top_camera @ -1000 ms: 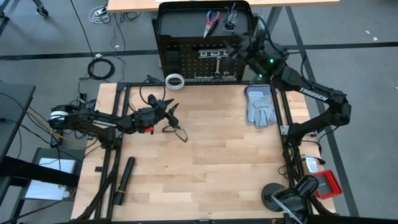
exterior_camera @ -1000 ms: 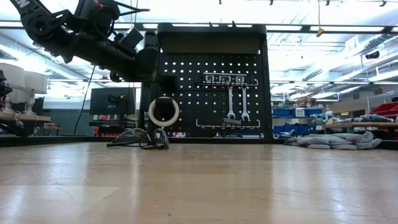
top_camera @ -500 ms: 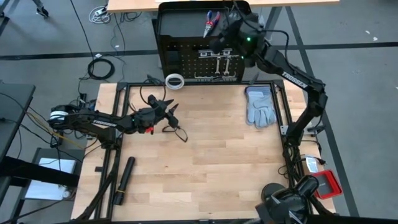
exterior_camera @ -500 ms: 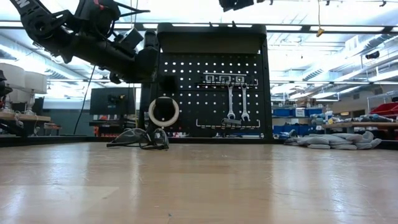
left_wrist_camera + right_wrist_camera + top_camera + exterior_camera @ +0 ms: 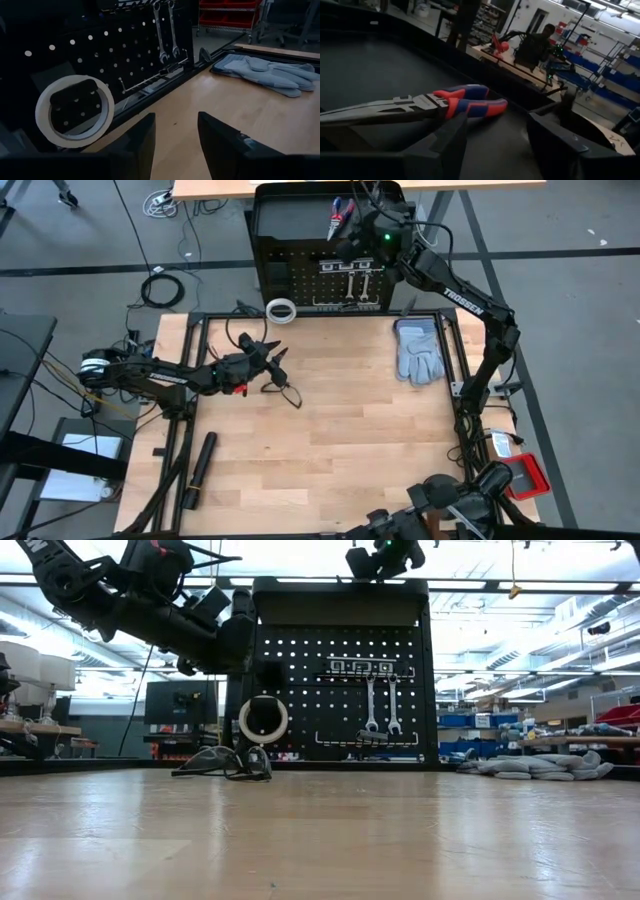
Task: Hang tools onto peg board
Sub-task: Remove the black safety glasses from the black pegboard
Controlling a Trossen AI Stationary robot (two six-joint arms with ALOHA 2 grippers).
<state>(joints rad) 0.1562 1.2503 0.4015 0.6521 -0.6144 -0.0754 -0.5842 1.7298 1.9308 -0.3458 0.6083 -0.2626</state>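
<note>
Reaching over the peg board (image 5: 300, 280), your right gripper (image 5: 352, 232) hung above its top shelf with fingers spread and empty, near the pliers (image 5: 447, 106) that lay flat there, so a grasp looked likely. Your left gripper (image 5: 175, 137) waited in front of the board, parted and holding nothing, facing the tape (image 5: 75, 111) hung low on it

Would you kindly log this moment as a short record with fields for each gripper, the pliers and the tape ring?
right gripper: above the peg board top shelf, fingers open near the pliers' handles
pliers: lying flat on the shelf, not gripped
left gripper: open, empty, over the table's left side, facing the board
tape ring: hanging on the board
</note>
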